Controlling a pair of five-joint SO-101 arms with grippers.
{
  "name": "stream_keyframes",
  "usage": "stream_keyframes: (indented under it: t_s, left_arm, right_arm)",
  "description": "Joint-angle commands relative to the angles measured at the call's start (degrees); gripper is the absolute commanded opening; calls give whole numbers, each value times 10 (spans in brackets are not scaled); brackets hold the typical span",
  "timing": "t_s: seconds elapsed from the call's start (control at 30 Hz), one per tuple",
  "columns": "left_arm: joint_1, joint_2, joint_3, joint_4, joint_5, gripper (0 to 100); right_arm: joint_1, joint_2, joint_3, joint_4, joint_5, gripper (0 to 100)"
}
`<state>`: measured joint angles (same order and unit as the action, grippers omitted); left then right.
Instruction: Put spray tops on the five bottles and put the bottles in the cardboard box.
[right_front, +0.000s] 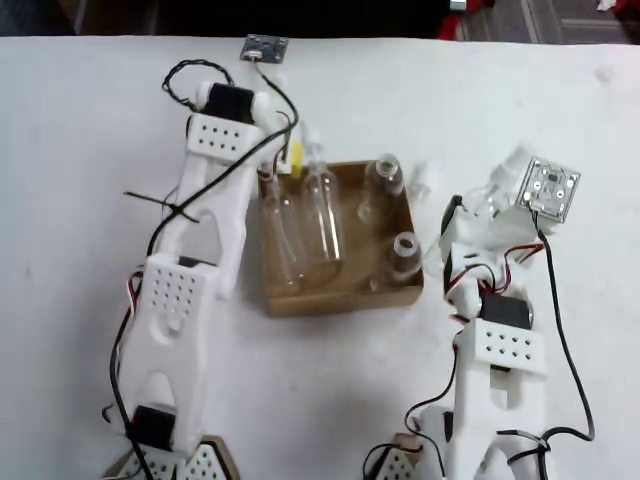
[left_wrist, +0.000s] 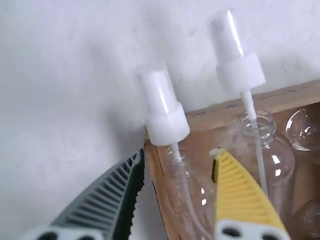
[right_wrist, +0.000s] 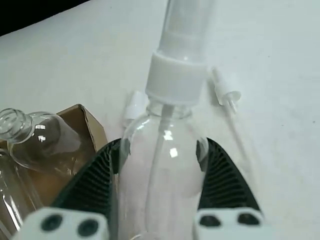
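Left gripper (left_wrist: 178, 154): fingers noted apart, nothing gripped; the grey finger is seen outside the cardboard box (left_wrist: 225, 112) wall, the yellow finger inside
First lying bottle (left_wrist: 187, 200): found in the box, between the left fingers; its first spray top (left_wrist: 162, 115) is seen projecting past the rim
Second lying bottle (left_wrist: 260, 150): recorded alongside in the box; its second spray top (left_wrist: 235, 60) is raised off the neck, dip tube exposed
Far upright bottle (right_front: 382, 180): in the box, neck uncapped
Near upright bottle (right_front: 405, 255): in the box, neck uncapped
Right gripper (right_wrist: 161, 146): clamped on the held bottle (right_wrist: 160, 175), outside the box
Fitted cap (right_wrist: 175, 77): seated on the held bottle
Loose spray top (right_wrist: 225, 92): observed lying on the table (right_front: 80, 120)
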<state>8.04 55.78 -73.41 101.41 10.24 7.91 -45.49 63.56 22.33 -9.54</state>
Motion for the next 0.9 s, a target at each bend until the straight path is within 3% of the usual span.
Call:
stream_keyframes:
  t_s: [0.0,0.87]
  left_arm:
    - [2,-4,-26,-40,7,210]
    - [-19,51,-31,-170,47,210]
  right_arm:
    - [-7,-14,-1,-13,-6,18]
    - [-7,-14,-1,-13,-5,18]
